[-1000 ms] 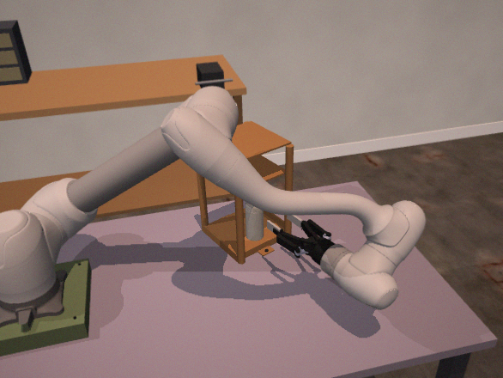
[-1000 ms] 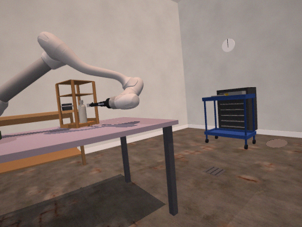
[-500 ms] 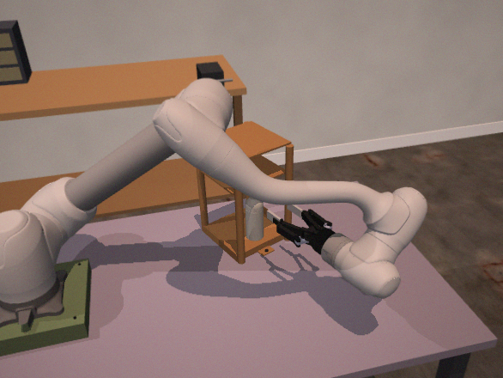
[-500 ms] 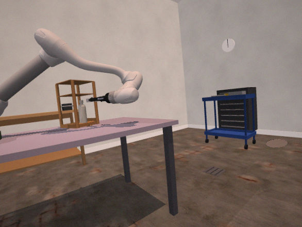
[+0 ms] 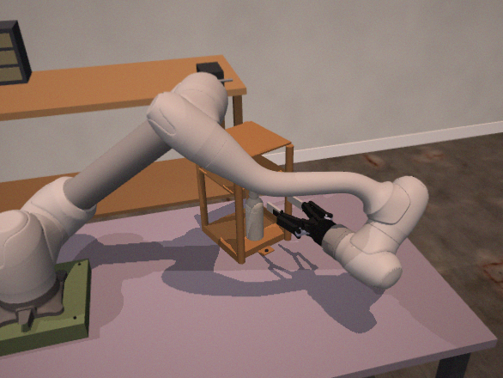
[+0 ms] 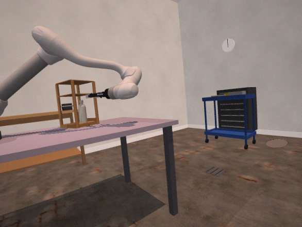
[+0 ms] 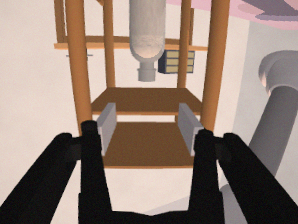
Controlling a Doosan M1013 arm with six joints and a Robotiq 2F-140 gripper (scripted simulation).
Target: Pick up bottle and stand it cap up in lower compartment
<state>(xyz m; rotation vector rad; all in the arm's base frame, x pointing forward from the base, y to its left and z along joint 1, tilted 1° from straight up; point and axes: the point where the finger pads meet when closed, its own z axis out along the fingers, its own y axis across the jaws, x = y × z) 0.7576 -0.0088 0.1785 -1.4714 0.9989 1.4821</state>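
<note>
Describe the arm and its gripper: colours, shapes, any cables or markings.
The arm is smooth, off-white, with rounded bulbous joints and tapering links, on a green base plate. The gripper is black, two-fingered, with pale grey pads. No cables or markings show.

One bottle point(image 5: 254, 221), one shelving unit point(image 5: 240, 253), one cart point(image 6: 209, 98).

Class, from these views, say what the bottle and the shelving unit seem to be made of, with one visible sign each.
Bottle: probably matte plastic; it looks pale, opaque and glare-free. Shelving unit: likely wood or wood-look board; flat orange-brown posts and shelves, no grain visible.
</note>
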